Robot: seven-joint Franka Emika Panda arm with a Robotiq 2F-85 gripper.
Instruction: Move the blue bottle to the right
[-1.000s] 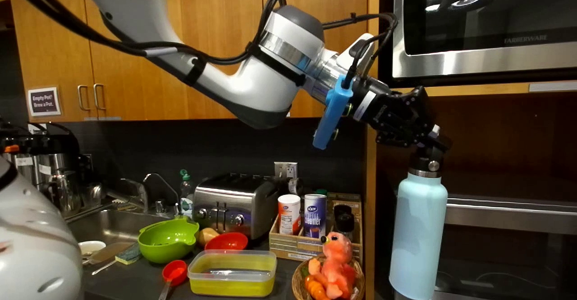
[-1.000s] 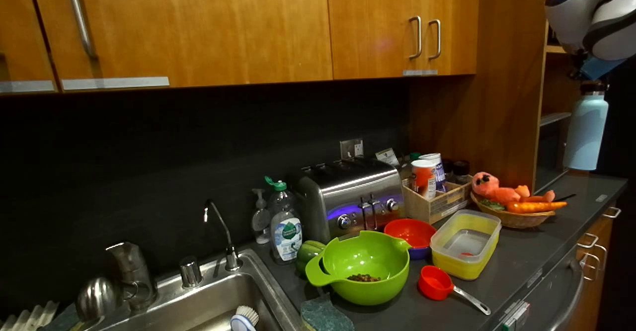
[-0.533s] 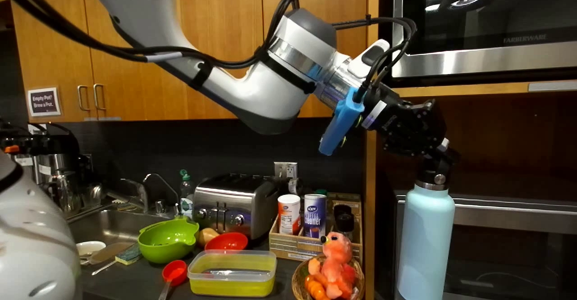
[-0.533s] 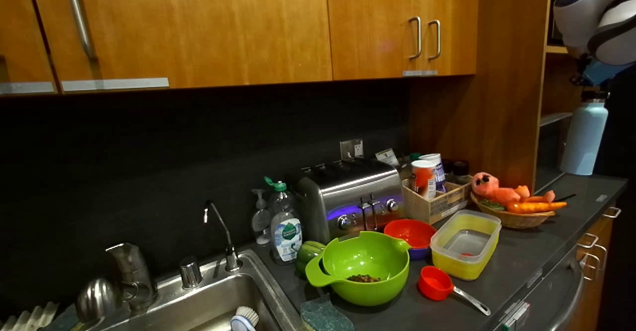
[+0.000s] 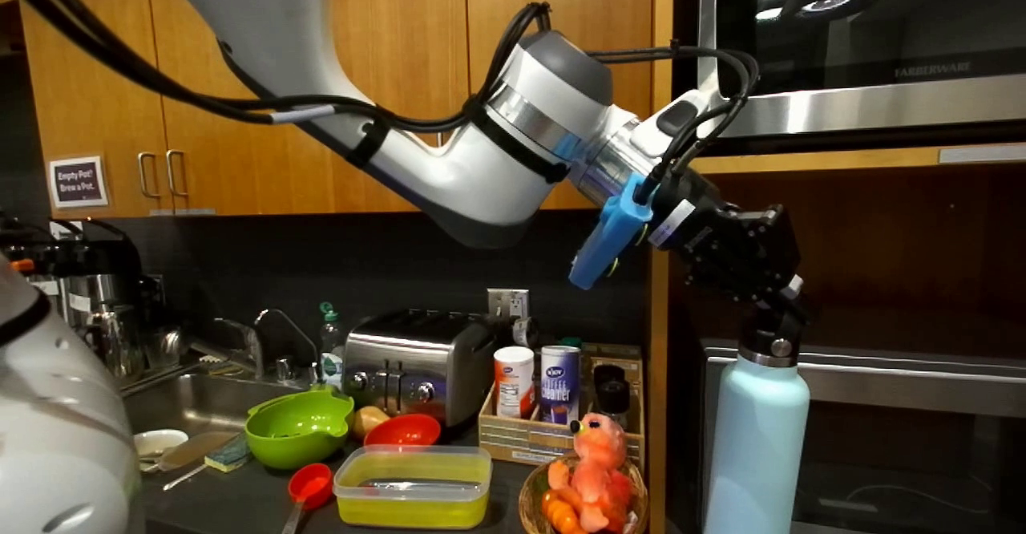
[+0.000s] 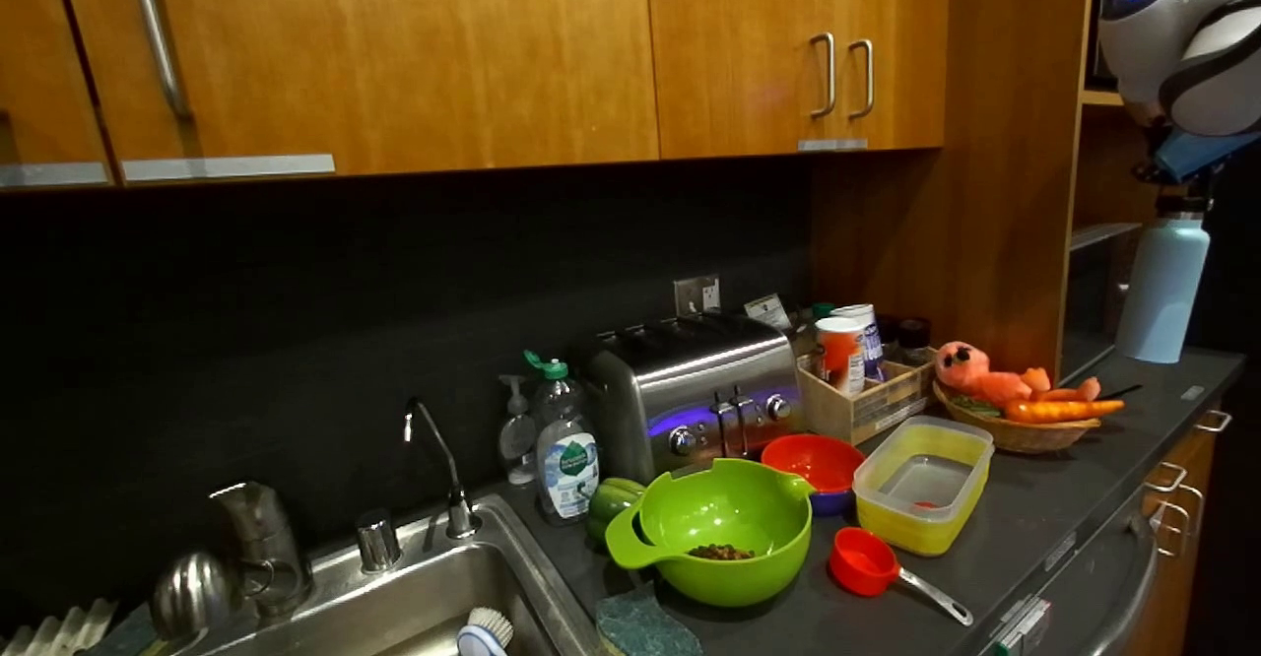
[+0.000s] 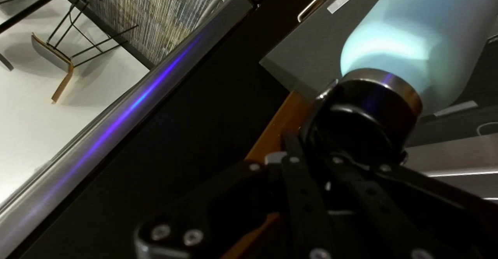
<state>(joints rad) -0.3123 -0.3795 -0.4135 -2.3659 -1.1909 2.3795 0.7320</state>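
The blue bottle (image 5: pixel 760 446) is tall and light blue, with a black cap and loop handle. It is near upright, tilted a little, at the right in both exterior views; it also shows there against the counter's far end (image 6: pixel 1163 287). Its base is cut off in an exterior view, and I cannot tell whether it touches the counter. My gripper (image 5: pixel 784 305) is above the cap, shut on the loop handle. In the wrist view the fingers (image 7: pixel 307 148) pinch the dark strap beside the cap, and the bottle body (image 7: pixel 424 33) extends to the upper right. The fingertips are partly lost in shadow.
A wooden side panel (image 5: pixel 660 374) and a basket with a plush toy (image 5: pixel 597 454) are left of the bottle. A microwave (image 5: pixel 866 109) sits above on a shelf, and a dark appliance (image 5: pixel 906 438) is behind the bottle. The grey counter (image 6: pixel 1054 484) has a front edge.
The gripper and the bottle have moved down and slightly right, and the bottle's base has come lower toward the counter. The gripper keeps its hold on the handle.
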